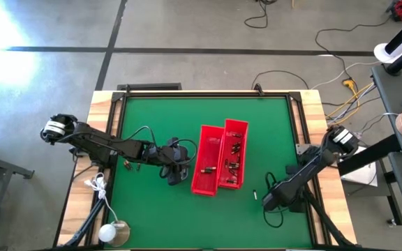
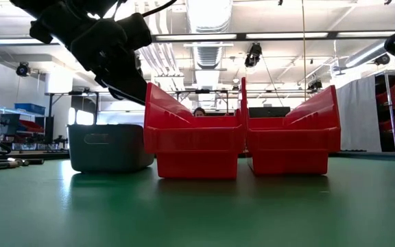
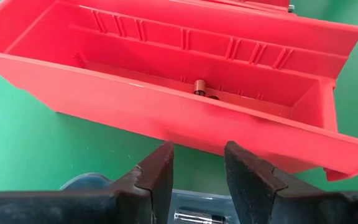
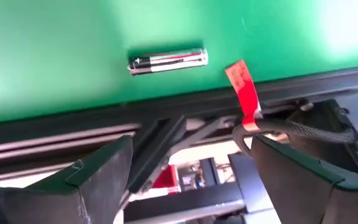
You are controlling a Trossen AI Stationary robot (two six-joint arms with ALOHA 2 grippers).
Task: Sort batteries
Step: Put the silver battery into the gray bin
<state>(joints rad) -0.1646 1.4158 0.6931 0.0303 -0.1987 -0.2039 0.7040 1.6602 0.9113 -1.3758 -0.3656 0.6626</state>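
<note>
A: Which step is running?
B: Seemingly between picks. The left gripper is hovering unclenched, empty, over the grey tray, at nine o'clock from the red bins.
A: And the right gripper?
B: Spread wide, gripping nothing; a loose battery is lying on the mat. Next move: descending squarely onto a battery.

Overhead looks straight down, low looks level; both share the red bins.
</note>
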